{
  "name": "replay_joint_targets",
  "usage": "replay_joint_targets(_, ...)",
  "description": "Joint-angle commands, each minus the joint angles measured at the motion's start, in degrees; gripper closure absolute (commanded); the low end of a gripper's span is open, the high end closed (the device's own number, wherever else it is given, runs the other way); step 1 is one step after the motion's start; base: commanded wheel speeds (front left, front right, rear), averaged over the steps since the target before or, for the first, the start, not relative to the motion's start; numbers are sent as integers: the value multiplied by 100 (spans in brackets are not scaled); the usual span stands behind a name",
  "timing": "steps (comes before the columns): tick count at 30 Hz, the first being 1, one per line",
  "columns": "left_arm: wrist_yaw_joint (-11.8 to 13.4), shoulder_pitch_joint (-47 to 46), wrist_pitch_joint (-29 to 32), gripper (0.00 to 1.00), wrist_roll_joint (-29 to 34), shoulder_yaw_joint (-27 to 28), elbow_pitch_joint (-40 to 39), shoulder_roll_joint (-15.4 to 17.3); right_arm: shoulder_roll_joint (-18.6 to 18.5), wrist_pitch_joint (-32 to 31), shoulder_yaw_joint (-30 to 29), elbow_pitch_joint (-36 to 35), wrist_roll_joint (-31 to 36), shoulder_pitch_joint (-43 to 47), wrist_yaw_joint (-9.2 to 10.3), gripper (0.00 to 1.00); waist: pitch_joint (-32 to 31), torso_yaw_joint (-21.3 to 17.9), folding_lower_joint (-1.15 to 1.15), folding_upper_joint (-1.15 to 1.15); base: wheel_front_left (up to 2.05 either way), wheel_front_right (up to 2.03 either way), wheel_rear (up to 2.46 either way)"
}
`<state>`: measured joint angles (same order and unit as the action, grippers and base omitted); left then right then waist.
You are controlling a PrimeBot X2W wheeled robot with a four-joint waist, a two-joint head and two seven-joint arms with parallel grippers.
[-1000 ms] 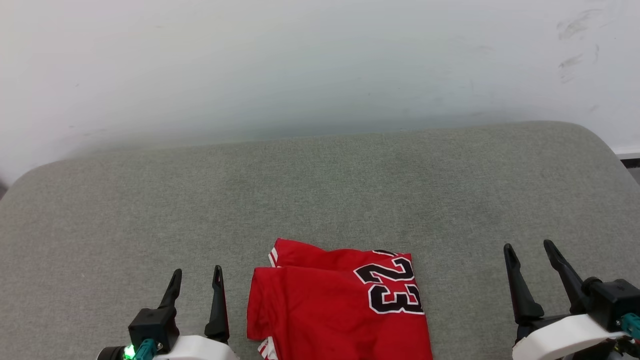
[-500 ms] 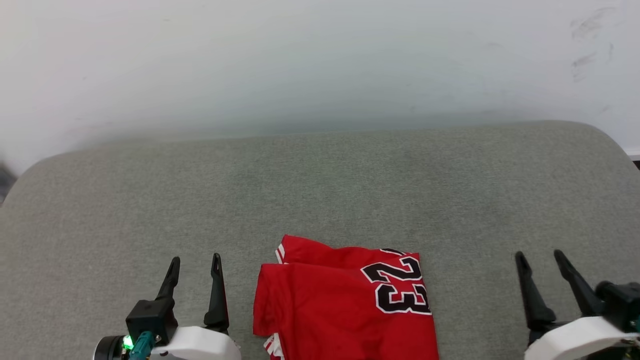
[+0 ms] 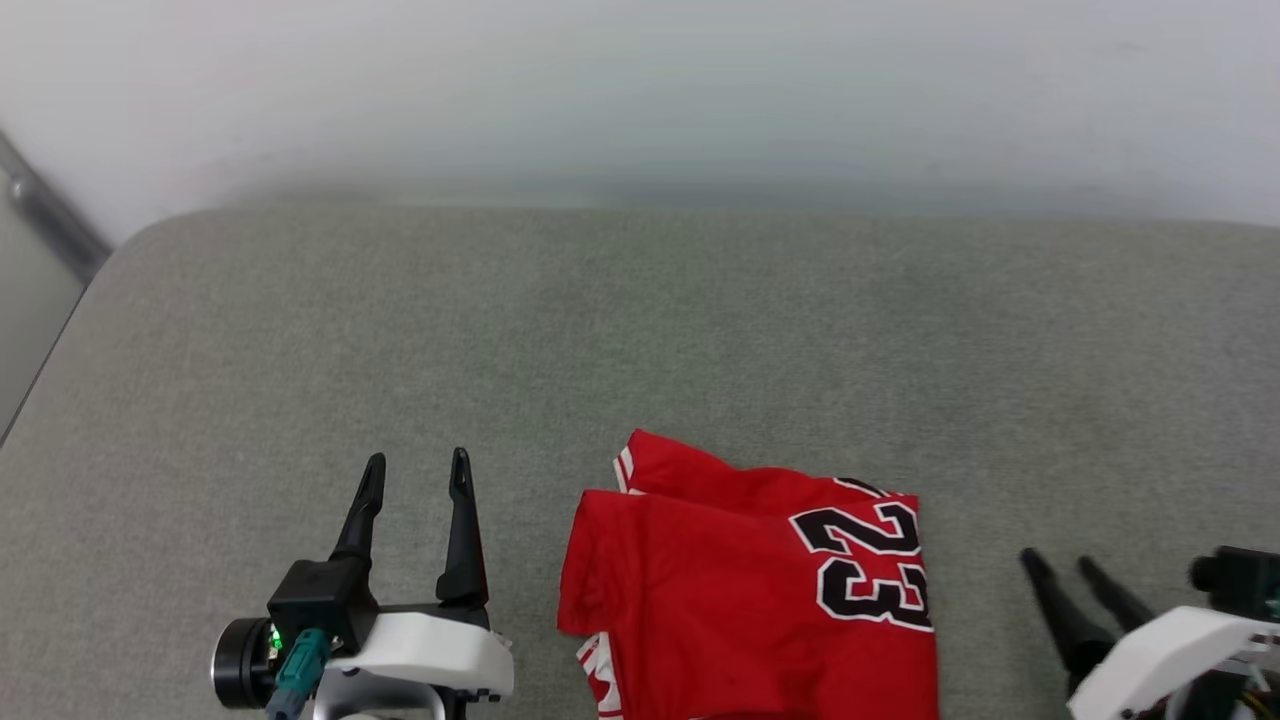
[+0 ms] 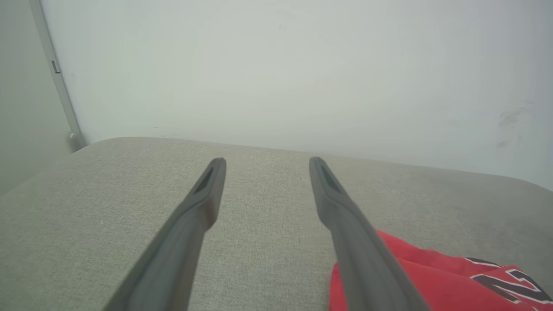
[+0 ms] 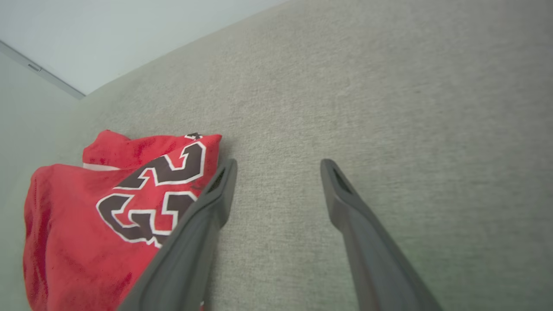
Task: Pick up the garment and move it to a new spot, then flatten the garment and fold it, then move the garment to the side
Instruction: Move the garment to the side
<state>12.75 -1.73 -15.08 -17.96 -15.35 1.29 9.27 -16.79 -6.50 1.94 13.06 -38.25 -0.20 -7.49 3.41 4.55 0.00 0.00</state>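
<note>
Fingers (image 3: 462, 530) on your left gripper (image 3: 417, 458) stand apart over the grey cushion (image 3: 640, 330). Your right gripper (image 3: 1057, 560) is spread as well, low over the same cushion. Between them, on the near side, the folded garment (image 3: 740, 590) lies flat with "23" facing up, touching neither gripper.
</note>
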Motion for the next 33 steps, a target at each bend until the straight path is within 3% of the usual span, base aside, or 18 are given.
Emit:
replay_joint_targets(1, -32, -103, -10, 0, 57, 30, -26, -63, -64, -113, 241, 85, -205, -140, 0, 0, 213, 179, 0, 0, 0, 0, 0)
replay_joint_targets(6, -139, -201, -10, 0, 186, 124, -38, -230, -266, -509, 1208, 347, -1118, -429, 0, 0, 458, 330, 0, 0, 0, 0, 0)
replay_joint_targets(14, -309, -352, -10, 0, 352, 247, 33, -401, -434, -995, 2147, 913, -2183, -790, 5, 0, 733, 392, 0, 0, 0, 0, 0)
replay_joint_targets(15, -320, -357, -10, 0, 374, 260, 37, -419, -449, -1106, 2238, 985, -2280, -796, 6, 11, 743, 391, 0, 0, 0, 0, 0)
replay_joint_targets(16, -337, -352, -10, 0, 384, 280, 45, -435, -451, -1202, 2322, 1044, -2384, -805, 8, 65, 751, 388, 0, 0, 0, 0, 0)
replay_joint_targets(17, -360, -342, -10, 0, 410, 299, 50, -449, -461, -1287, 2401, 1072, -2474, -817, 8, 100, 760, 383, 0, 0, 0, 0, 0)
replay_joint_targets(25, -447, -244, -10, 0, 531, 420, 123, -515, -722, -939, 2604, 886, -2509, -1249, 5, 100, 574, 236, 0, 0, 0, 0, 0)
replay_joint_targets(33, -545, -50, -10, 0, 620, 550, 129, -458, -970, -676, 2737, 1039, -1582, -1618, 3, 100, 198, -344, 0, 0, 0, 0, 0)
